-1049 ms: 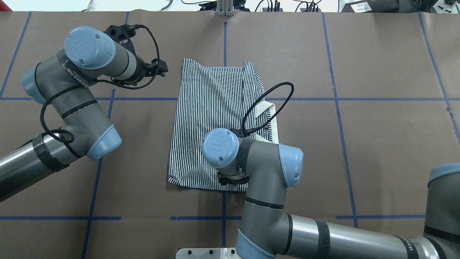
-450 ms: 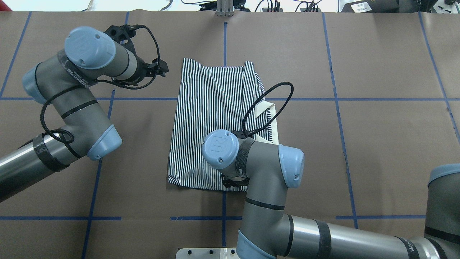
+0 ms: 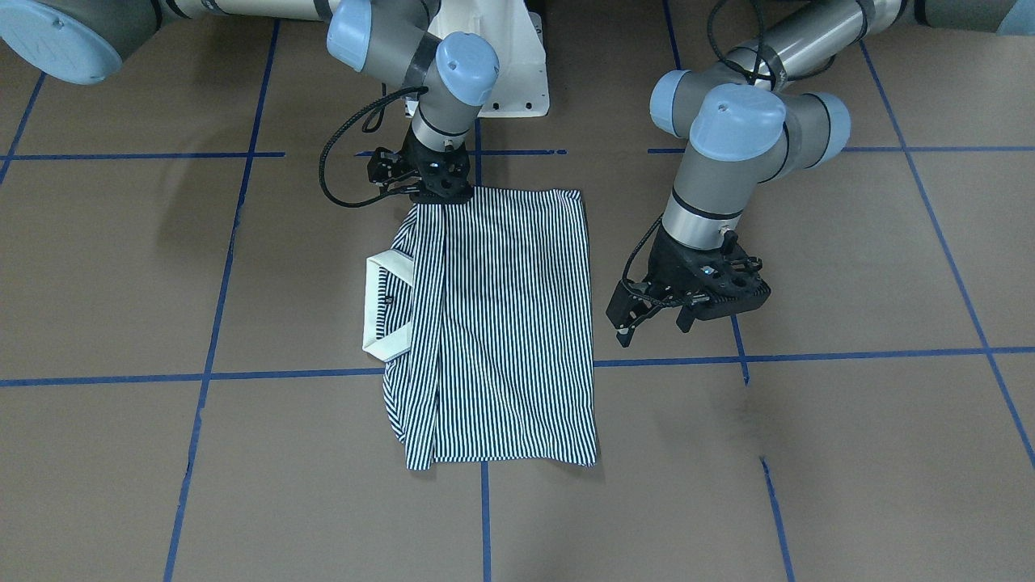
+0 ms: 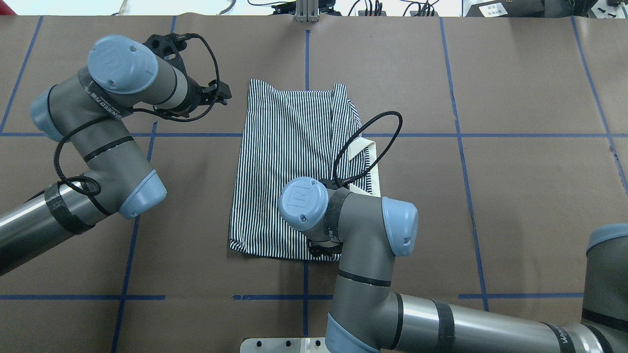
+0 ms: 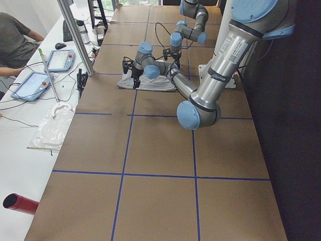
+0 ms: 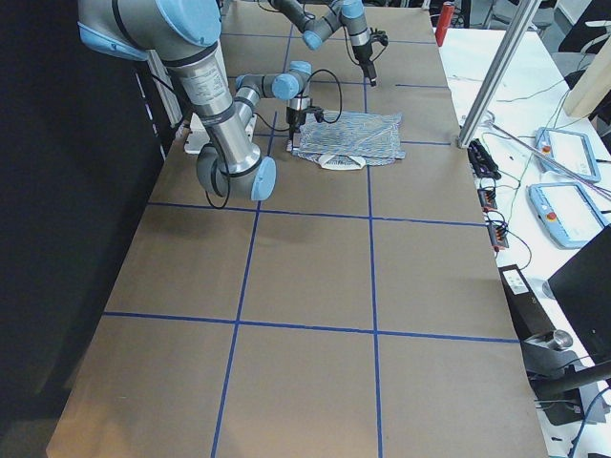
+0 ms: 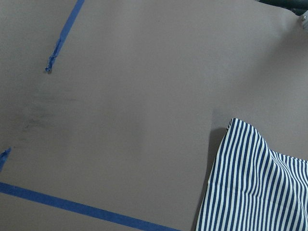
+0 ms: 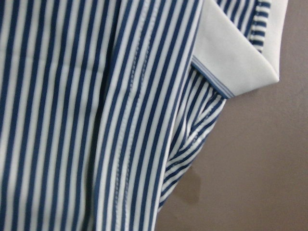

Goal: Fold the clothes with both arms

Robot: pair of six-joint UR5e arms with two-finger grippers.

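The striped polo shirt (image 3: 501, 323) (image 4: 289, 162) lies folded into a flat rectangle at the table's middle. Its cream collar (image 3: 380, 311) (image 4: 375, 166) sticks out on the robot's right side. My right gripper (image 3: 441, 194) (image 4: 324, 250) is down at the shirt's edge nearest the base, near its collar-side corner. Its fingers are hidden under the wrist, so I cannot tell whether they hold cloth. The right wrist view is filled by stripes (image 8: 96, 120) and the collar (image 8: 231, 53). My left gripper (image 3: 653, 323) (image 4: 226, 94) hangs open above bare table beside the shirt's far left corner (image 7: 255, 183).
Brown paper with blue tape lines (image 4: 306, 135) covers the table. The white pedestal base (image 3: 517, 73) stands at the robot's edge. In the exterior left view a person (image 5: 15, 45) sits by tablets (image 5: 60, 60), behind an aluminium post (image 5: 75, 35).
The right arm's wrist has crept slightly toward the base and to the right. The left arm has barely moved, and the shirt lies as before.
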